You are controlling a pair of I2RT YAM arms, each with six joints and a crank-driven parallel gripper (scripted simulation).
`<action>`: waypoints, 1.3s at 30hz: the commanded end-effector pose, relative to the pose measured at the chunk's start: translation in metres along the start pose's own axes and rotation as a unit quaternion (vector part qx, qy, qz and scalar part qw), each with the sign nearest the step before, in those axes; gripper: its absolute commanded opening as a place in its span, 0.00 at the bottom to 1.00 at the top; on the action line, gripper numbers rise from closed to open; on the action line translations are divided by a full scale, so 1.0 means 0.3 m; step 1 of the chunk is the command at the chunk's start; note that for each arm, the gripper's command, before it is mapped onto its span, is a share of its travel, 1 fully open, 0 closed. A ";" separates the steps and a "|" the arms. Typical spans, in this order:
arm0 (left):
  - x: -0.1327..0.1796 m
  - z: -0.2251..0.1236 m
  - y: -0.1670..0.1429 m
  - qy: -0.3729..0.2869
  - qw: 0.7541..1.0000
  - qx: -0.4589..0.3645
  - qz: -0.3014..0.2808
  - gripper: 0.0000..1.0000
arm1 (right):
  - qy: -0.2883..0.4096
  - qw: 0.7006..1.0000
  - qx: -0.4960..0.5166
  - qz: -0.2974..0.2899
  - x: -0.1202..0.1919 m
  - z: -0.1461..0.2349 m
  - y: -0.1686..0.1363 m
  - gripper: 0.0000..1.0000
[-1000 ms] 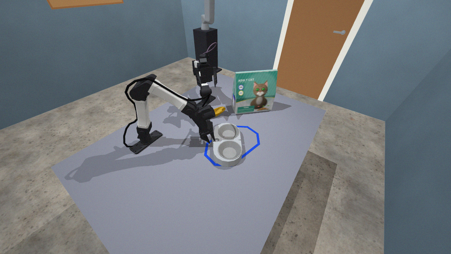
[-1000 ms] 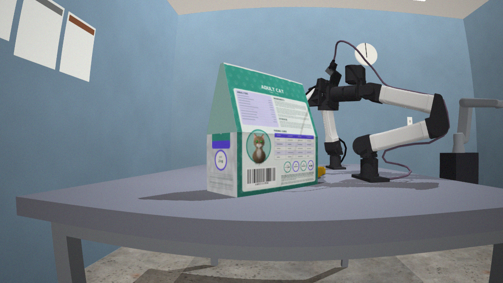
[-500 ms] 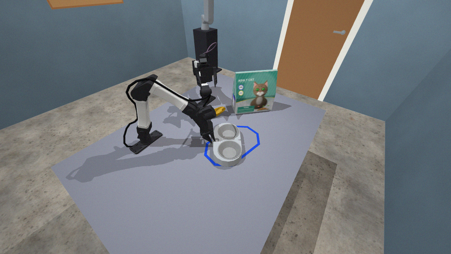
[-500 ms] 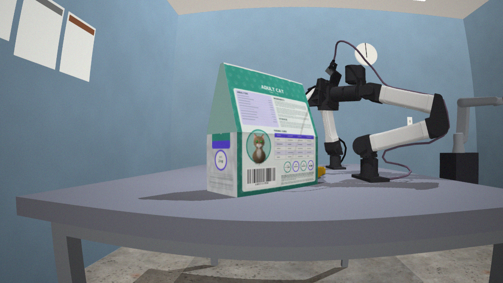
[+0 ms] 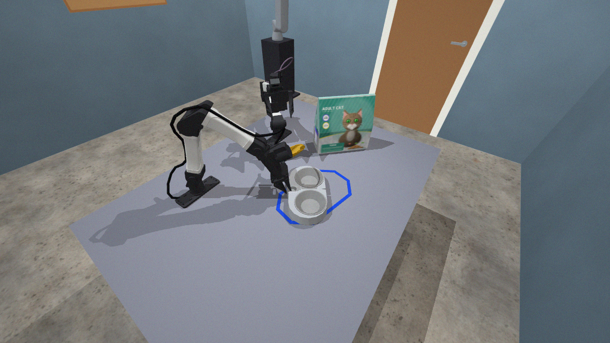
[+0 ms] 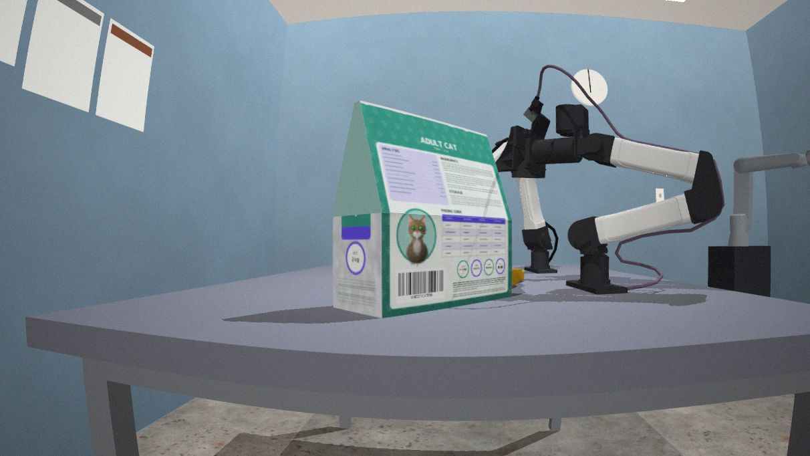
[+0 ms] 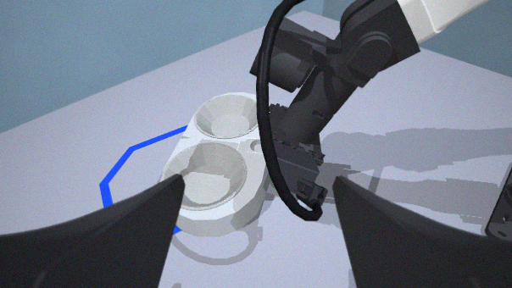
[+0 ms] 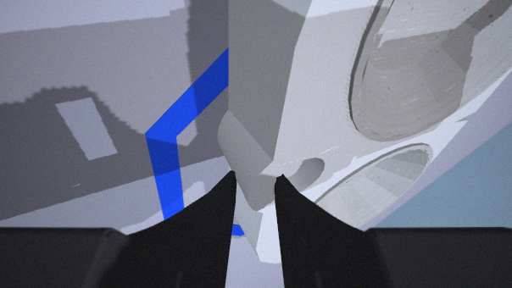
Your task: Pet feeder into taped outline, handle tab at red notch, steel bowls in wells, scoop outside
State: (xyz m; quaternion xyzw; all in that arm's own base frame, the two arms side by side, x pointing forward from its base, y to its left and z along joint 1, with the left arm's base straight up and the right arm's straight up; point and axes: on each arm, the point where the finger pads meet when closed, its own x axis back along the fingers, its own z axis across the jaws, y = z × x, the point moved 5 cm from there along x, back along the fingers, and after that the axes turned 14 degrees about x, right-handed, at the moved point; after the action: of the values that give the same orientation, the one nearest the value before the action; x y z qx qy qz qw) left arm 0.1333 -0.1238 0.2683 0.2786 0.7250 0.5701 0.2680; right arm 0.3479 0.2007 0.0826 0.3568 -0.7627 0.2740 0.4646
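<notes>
And the white plastic double-well feeder [image 5: 307, 218] [image 7: 212, 225] [image 8: 263, 80] sits mid-worktop [image 5: 255, 264] [image 6: 339, 334] [image 7: 51, 140] [image 8: 42, 17], overlapping the blue taped outline [image 5: 350, 187] [image 7: 103, 196] [image 8: 163, 169]! Tape shows clear at three o'clock, but the feeder crowds it at six and twelve: not wholly inside, I'd judge. Both round steel bowls [image 5: 310, 204] [image 7: 208, 186] [image 8: 415, 85] look seated. No red notch visible, so tab alignment can't be called.

At nine o'clock, the right gripper [image 5: 286, 190] [image 8: 255, 174] has its fingers nearly closed, apparently pinching the handle tab. The left gripper [image 5: 279, 112] [image 6: 520, 153] [image 7: 258, 179], up at twelve, is spread wide, empty.

The yellow scoop [image 5: 297, 149] [image 6: 516, 276], partly hidden, appears outside the tape, beside the green-and-white cat-food bag [image 5: 345, 123] [image 6: 419, 215]. Grey worktop, blue walls, brown door [image 5: 422, 59] at one o'clock!

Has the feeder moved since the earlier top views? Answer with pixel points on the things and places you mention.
No. In the top view, the feeder [image 5: 307, 188] [image 7: 253, 163] [image 8: 314, 123] still covers the same stretches of the taped outline [image 5: 350, 187] [image 7: 118, 166] [image 8: 166, 169], with no visible shift.
</notes>
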 end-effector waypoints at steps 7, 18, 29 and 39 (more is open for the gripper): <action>0.003 0.000 0.005 0.001 1.000 -0.001 -0.002 0.95 | 0.007 0.997 -0.072 0.034 0.012 -0.016 0.004 0.17; 0.003 0.000 0.005 0.001 1.000 -0.001 -0.002 0.95 | 0.010 0.989 -0.131 0.062 -0.018 -0.105 0.092 0.17; 0.003 0.000 0.005 0.001 1.000 -0.001 -0.002 0.95 | -0.004 0.987 -0.147 0.064 -0.008 -0.135 0.100 0.17; 0.003 0.000 0.005 0.001 1.000 -0.001 -0.002 0.95 | 0.022 0.979 -0.185 0.086 -0.019 -0.098 0.105 0.17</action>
State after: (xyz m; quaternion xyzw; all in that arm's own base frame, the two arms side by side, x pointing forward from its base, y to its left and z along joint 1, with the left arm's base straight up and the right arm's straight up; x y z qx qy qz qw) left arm 0.1333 -0.1238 0.2683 0.2786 0.7249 0.5701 0.2680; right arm 0.3375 0.2428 0.0830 0.2244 -0.8070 0.1989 0.5088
